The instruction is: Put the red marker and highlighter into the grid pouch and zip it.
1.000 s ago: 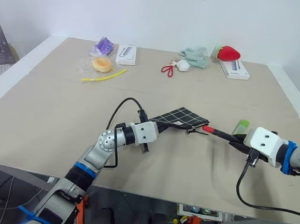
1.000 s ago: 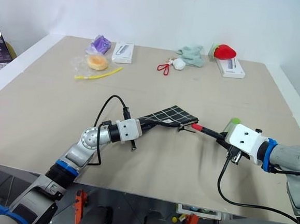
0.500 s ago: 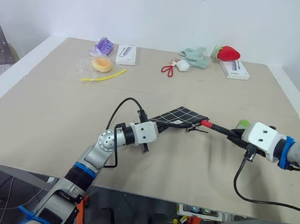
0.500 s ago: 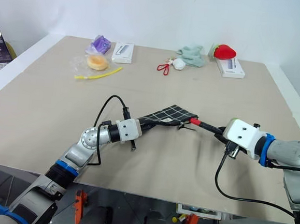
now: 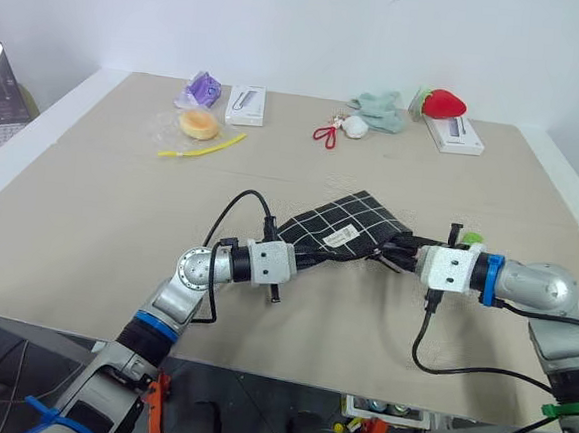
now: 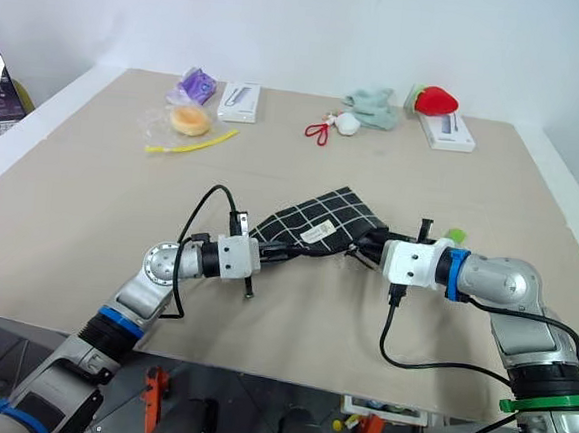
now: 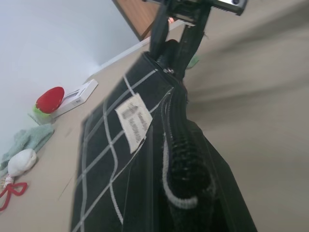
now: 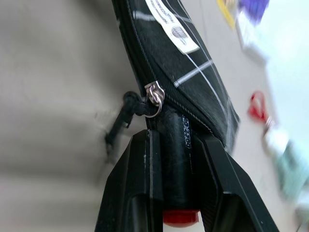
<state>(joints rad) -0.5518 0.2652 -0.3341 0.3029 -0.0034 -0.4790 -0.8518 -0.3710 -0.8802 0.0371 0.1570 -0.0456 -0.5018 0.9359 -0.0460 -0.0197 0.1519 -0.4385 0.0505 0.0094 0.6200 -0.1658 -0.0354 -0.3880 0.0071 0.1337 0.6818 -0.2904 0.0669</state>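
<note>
Item: pouch-loading, marker stage. Nearest us, our left gripper [image 5: 301,259] is clamped tight on one end of the grid pouch [image 5: 347,224], holding it lifted off the table [image 5: 99,212] with its white label facing up and the zipper edge running toward the other arm. At the far end of that edge our right gripper [image 8: 173,145] has its two fingers pressed against the dark body of the red marker [image 8: 176,164], which points into the pouch mouth; the marker's leading part is already inside the fabric beside the zipper pull [image 8: 153,94], while the end nearest the wrist still sits outside between the fingers. We judge the marker partly inserted, not yet released. Just beyond the right gripper, on the side away from the pouch, the highlighter [image 5: 470,237] lies on the table, untouched; a little green of it peeks past the wrist. Left to do, in our estimate: push the marker fully in and let go, fetch and insert the highlighter, then draw the zipper shut, which stands open at this end. Well beyond both grippers, along the far table edge, we note a strawberry plush [image 5: 444,104], a light-green cloth [image 5: 380,110] and a red loop keychain [image 5: 324,134], none of them concerned.
</note>
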